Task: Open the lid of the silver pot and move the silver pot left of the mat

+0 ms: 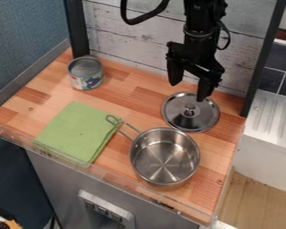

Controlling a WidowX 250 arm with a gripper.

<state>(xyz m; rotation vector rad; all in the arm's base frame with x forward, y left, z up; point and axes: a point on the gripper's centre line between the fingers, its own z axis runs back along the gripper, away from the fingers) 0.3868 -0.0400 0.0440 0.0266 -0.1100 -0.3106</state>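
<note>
The gripper (pixel 189 89) hangs open over the back right of the counter, its two fingers apart with nothing between them. Just below it, the silver lid (pixel 190 120) lies knob up on the wood, behind the pot. The silver pot (pixel 164 156) stands uncovered at the front right, its inside bare. Its wire handle points back left, and the handle's end reaches the right edge of the green mat (pixel 77 132). That mat lies flat at the left front of the counter.
An opened tin can (pixel 86 73) stands at the back left, behind the mat. A clear low rim (pixel 103 171) runs along the counter's front edge. White wooden boards (pixel 133 40) rise at the back between dark posts.
</note>
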